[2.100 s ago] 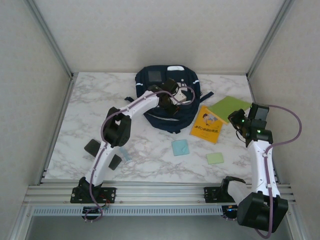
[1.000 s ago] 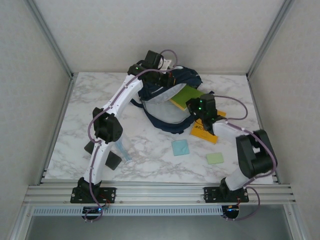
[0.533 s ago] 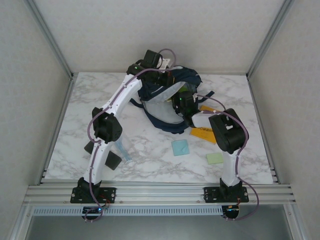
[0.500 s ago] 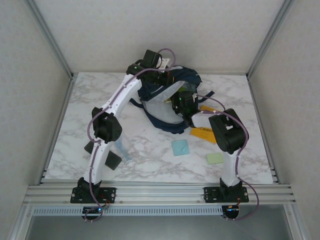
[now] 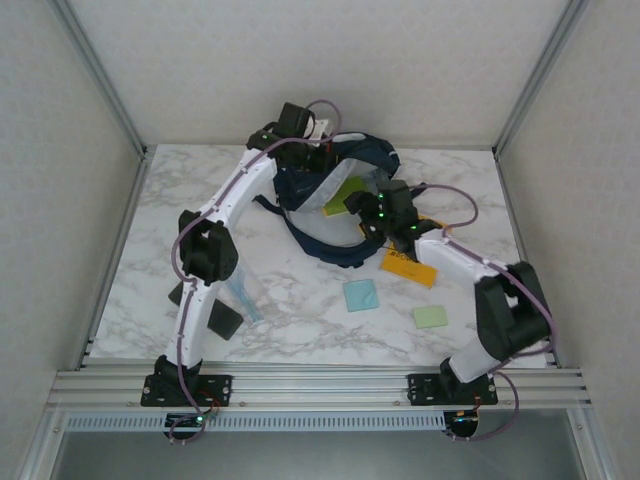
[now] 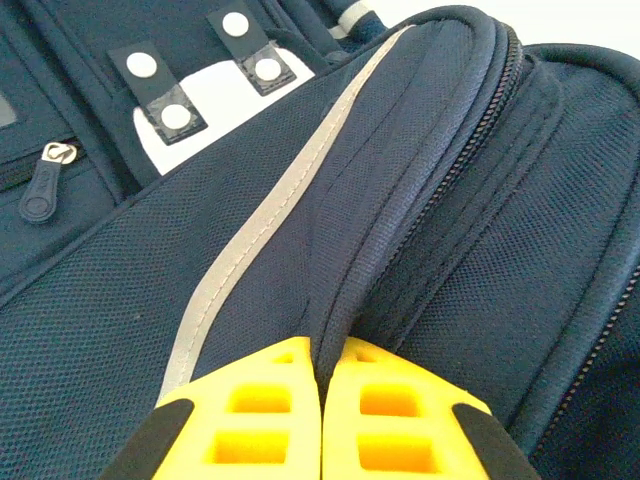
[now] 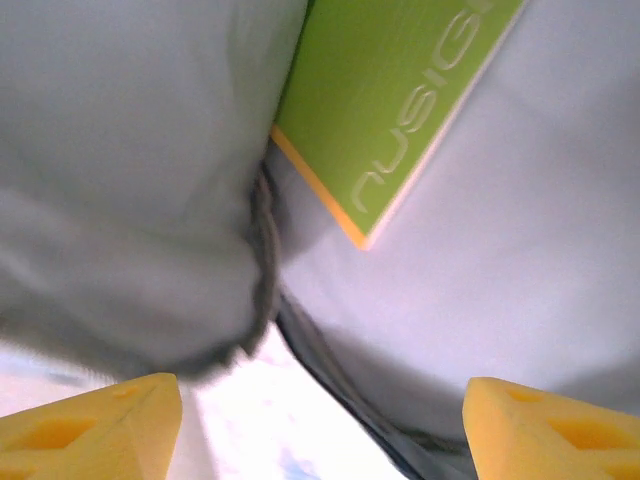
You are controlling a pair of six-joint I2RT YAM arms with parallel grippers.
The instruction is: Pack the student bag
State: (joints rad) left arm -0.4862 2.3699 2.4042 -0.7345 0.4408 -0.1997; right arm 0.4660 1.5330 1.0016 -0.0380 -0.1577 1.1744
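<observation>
The student bag [image 5: 335,245], dark navy, lies at the back middle of the table with its mouth held open. My left gripper [image 5: 318,153] is at the bag's top edge; in the left wrist view it [image 6: 322,372] is shut on a fold of the navy fabric [image 6: 200,300] beside the zipper. A green book [image 5: 345,195] lies inside against the pale lining [image 7: 520,230]. My right gripper [image 5: 368,215] hovers at the bag's mouth. Its yellow fingers [image 7: 100,418] stand wide apart with nothing between them, and the green book [image 7: 390,110] lies just ahead.
An orange book [image 5: 410,266] lies right of the bag under my right arm. A light blue square [image 5: 360,295] and a pale green pad [image 5: 431,316] sit on the marble nearer the front. Two black items [image 5: 186,293] [image 5: 229,321] and a clear pouch [image 5: 244,296] lie front left.
My right gripper has opened, let go of the green book inside the bag and drawn back to the right. The left gripper keeps its hold on the bag's edge.
</observation>
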